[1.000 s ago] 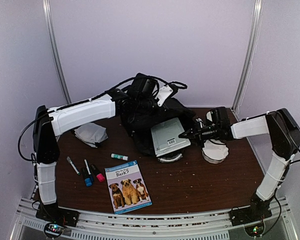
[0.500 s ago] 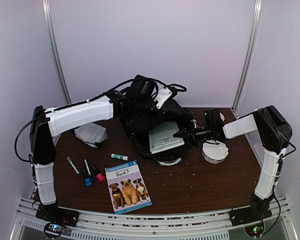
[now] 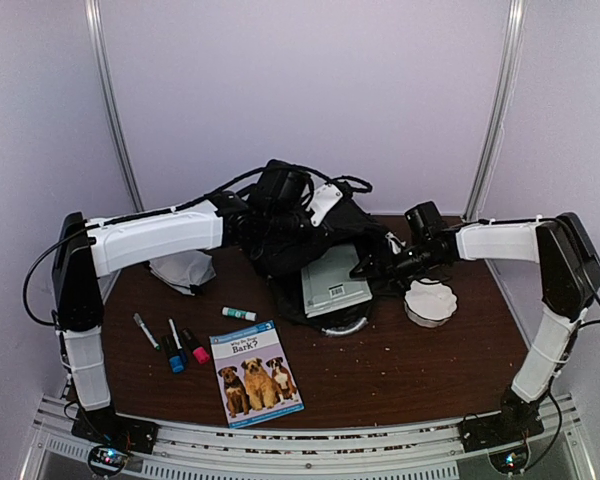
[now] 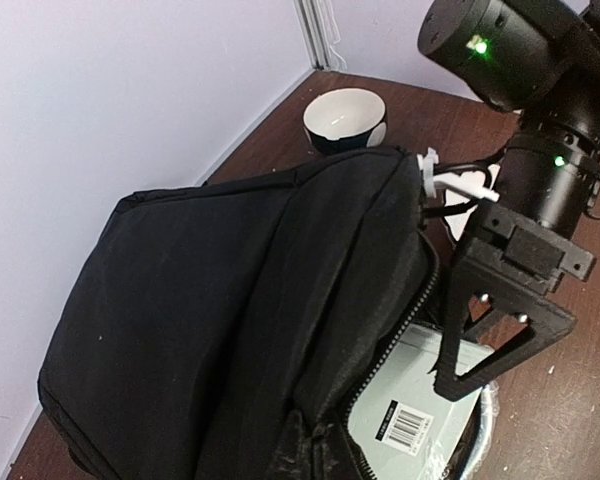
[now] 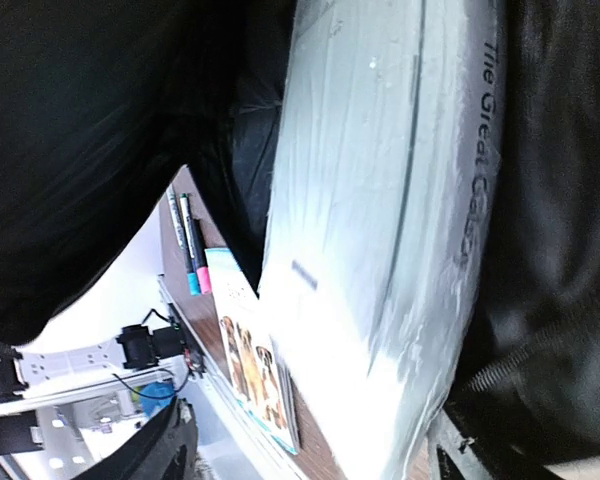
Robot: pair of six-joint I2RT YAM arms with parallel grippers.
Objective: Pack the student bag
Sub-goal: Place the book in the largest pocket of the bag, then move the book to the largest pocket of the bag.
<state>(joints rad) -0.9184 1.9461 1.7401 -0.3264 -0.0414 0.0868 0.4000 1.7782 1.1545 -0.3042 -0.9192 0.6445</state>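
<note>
Right fingers [image 5: 165, 445]: spread apart, not clamped. The end of the grey book [image 5: 360, 200] lies between them. The finger at lower left of the right wrist view stands clear of the book's face, with tabletop showing in the gap.
Right fingers, overhead: at the book's right edge, at the mouth of the student bag [image 3: 290, 235].
Grey book: partway inside the open zip mouth, barcode end still outside. The spine lettering reads "The Great Ga…", and the rest is cut off.
Left fingers: against the black fabric at the top of the bag; closed.
Left arm [image 3: 160, 235]: reaches across from the left edge to the bag's top.
Student bag: back centre of the tabletop [image 3: 400, 370], lying down, mouth facing the near right. A grey curved handle [image 3: 342, 322] shows just under the book's near end.
Bowl [image 4: 345, 115]: white inside, dark outside, by the back wall beyond the bag.
White ruffled round object [image 3: 432, 302]: just right of the bag, below the right arm.
Grey cloth [image 3: 180, 268]: left of the bag, under the left arm.
Glue stick [image 3: 238, 314]: near the bag's near-left side, apart from it.
Four markers [image 3: 175, 345]: side by side, front left.
Dog book [image 3: 255, 373]: flat, cover up, front centre, just right of the markers.
</note>
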